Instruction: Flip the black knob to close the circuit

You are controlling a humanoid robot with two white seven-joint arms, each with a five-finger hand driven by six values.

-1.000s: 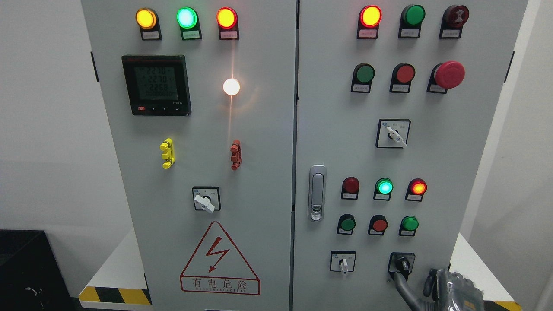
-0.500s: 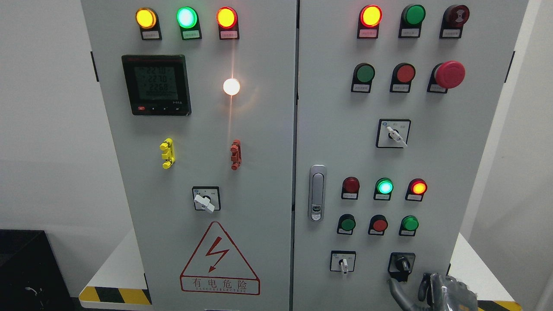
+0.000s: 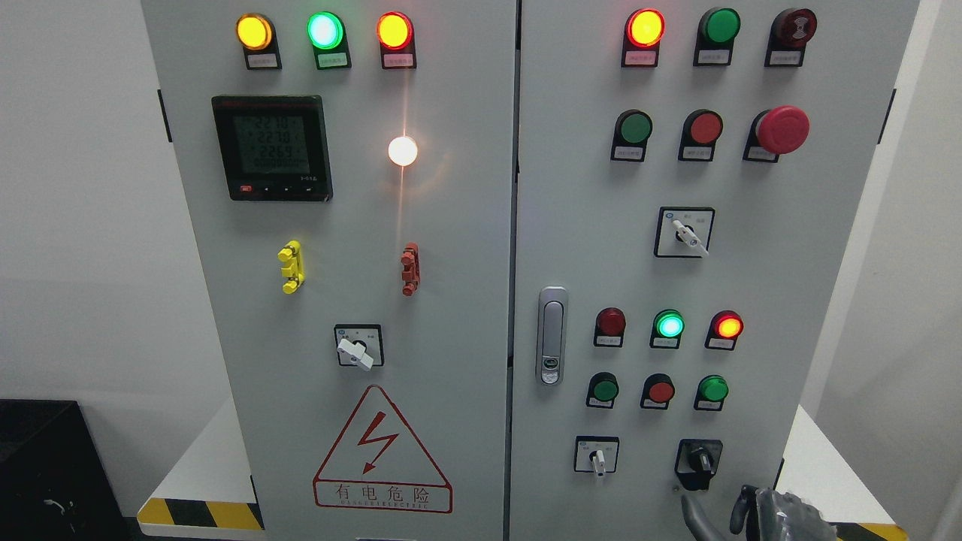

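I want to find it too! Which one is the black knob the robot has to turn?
Look at the right door of the grey cabinet, down in its bottom row. There the black knob sits just above the right hand. Its neighbour, the white-handled switch, is pale; this one is all black.

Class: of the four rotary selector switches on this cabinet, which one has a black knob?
The black knob at the right door's bottom right, just above the right hand; the other three have white handles.
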